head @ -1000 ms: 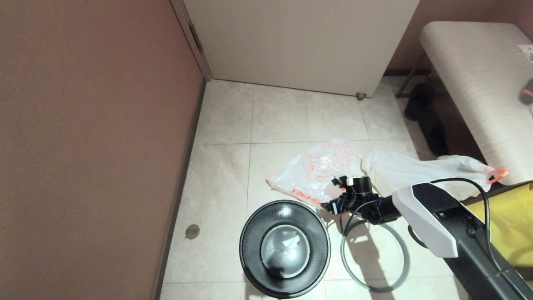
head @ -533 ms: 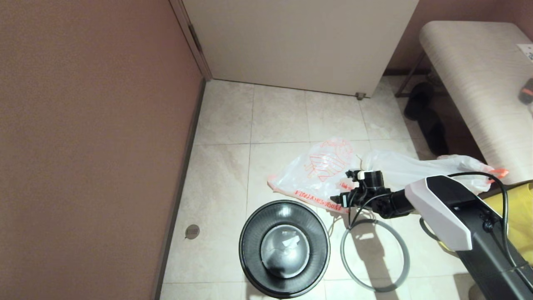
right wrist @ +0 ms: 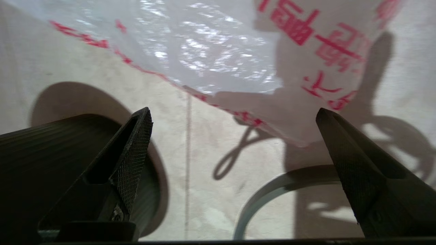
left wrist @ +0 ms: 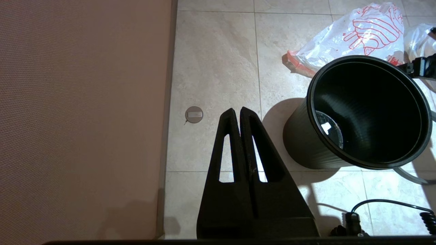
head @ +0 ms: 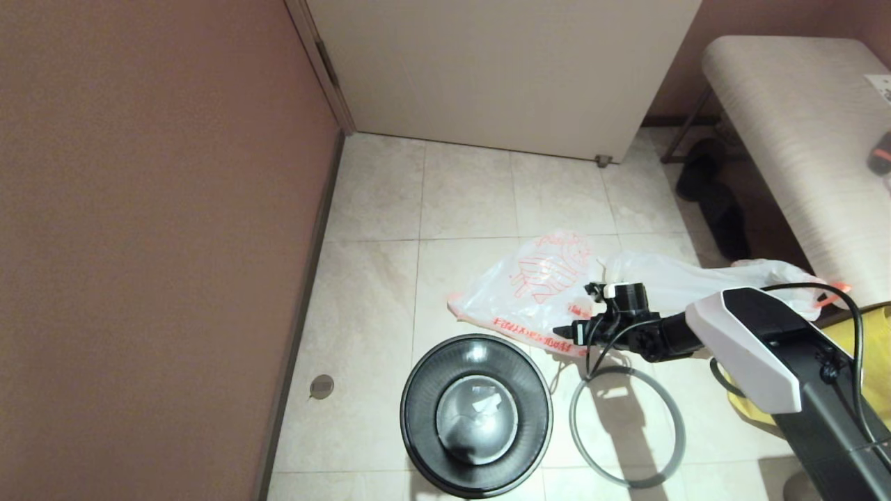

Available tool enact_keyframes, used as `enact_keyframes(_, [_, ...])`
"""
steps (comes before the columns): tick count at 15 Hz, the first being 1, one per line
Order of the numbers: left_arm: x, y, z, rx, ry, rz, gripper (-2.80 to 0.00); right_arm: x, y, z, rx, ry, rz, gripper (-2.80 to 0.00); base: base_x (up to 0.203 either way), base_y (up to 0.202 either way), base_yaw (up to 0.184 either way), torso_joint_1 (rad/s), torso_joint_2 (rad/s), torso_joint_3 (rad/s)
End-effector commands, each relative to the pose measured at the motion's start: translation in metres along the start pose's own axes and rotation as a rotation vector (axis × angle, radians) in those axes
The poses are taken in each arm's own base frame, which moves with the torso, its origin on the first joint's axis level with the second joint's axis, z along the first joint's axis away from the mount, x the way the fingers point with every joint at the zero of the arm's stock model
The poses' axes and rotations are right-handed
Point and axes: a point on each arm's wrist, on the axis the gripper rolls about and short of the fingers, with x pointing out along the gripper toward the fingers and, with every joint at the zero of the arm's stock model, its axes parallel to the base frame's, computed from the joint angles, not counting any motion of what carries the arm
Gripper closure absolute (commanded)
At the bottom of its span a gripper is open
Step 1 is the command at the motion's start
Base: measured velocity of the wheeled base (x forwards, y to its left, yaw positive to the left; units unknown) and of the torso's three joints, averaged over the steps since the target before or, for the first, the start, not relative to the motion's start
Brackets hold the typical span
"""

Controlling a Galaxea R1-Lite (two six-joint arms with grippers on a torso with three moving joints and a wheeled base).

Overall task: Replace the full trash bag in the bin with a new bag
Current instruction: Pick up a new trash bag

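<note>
The black bin stands on the tiled floor with no bag in it; it also shows in the left wrist view. Its grey hoop lies flat on the floor to its right. The new bag, printed in orange-red, lies crumpled on the floor beyond the bin. The full trash bag, plain white with an orange tab, lies to its right. My right gripper hangs open over the near edge of the new bag, between the bin and the hoop, holding nothing. My left gripper is parked, shut and empty.
A brown wall runs along the left and a pale door closes the back. A padded bench stands at the right with dark shoes beneath it. A yellow bag sits by my right arm. A floor drain lies near the wall.
My right arm has drawn to the right, taking the open gripper from beside the bin's rim toward the hoop. The bags, bin and hoop have stayed in place.
</note>
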Motion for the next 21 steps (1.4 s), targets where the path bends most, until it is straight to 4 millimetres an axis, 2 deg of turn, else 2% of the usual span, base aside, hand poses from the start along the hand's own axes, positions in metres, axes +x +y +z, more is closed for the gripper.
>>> enact_keyframes(1, [0.0,0.0,0.0,-0.001,0.001,0.002,0.0,-0.005,-0.013,0.006,0.036,-0.011,0.053,-2.8,0.0,0.0,0.0,0.0,0.0,0.0])
enact_keyframes(6, [0.0,0.0,0.0,-0.001,0.001,0.002,0.0,0.008,-0.026,-0.008,-0.001,0.023,0.06,-2.8,0.0,0.0,0.0,0.0,0.0,0.0])
enact_keyframes(10, [0.0,0.0,0.0,-0.001,0.001,0.002,0.0,0.021,-0.043,-0.035,-0.074,0.104,0.045,-2.8,0.0,0.0,0.0,0.0,0.0,0.0])
enact_keyframes(13, [0.0,0.0,0.0,-0.001,0.001,0.002,0.0,0.025,-0.05,-0.045,-0.105,0.119,0.09,-2.8,0.0,0.0,0.0,0.0,0.0,0.0])
enact_keyframes(17, [0.0,0.0,0.0,-0.001,0.001,0.002,0.0,0.032,-0.049,-0.047,-0.155,0.074,0.218,-2.8,0.0,0.0,0.0,0.0,0.0,0.0])
enact_keyframes(21, [0.0,0.0,0.0,-0.001,0.001,0.002,0.0,0.046,-0.05,-0.057,-0.263,-0.1,0.276,-2.8,0.0,0.0,0.0,0.0,0.0,0.0])
